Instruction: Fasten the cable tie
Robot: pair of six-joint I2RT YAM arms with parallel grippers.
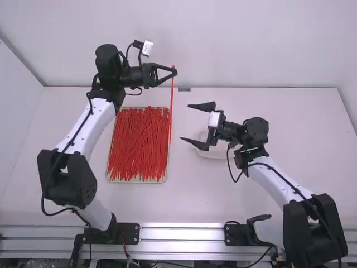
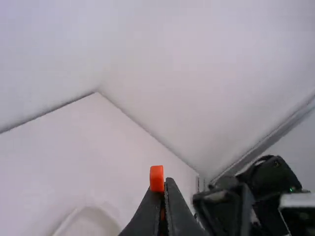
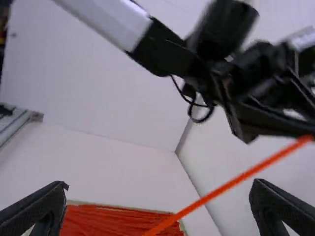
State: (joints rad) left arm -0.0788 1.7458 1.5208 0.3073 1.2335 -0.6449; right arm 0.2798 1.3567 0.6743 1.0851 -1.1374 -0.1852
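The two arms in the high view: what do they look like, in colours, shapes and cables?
Both the left arm and the right arm have white tubular links and black joints. Thin black cables loop beside the links. The left gripper and the right gripper are black, each with two tapering fingers and a small white block behind.

Ties [image 1: 139, 144] in tray [image 1: 137, 181]; right pincer [image 1: 184, 121] to its right; cable tie [image 1: 172, 106] upright between them.

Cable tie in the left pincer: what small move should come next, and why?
Probably bring the open right pincer across to close on the lower stretch of the cable tie: the left pincer grips only its top end, and the rest hangs free above the tray.
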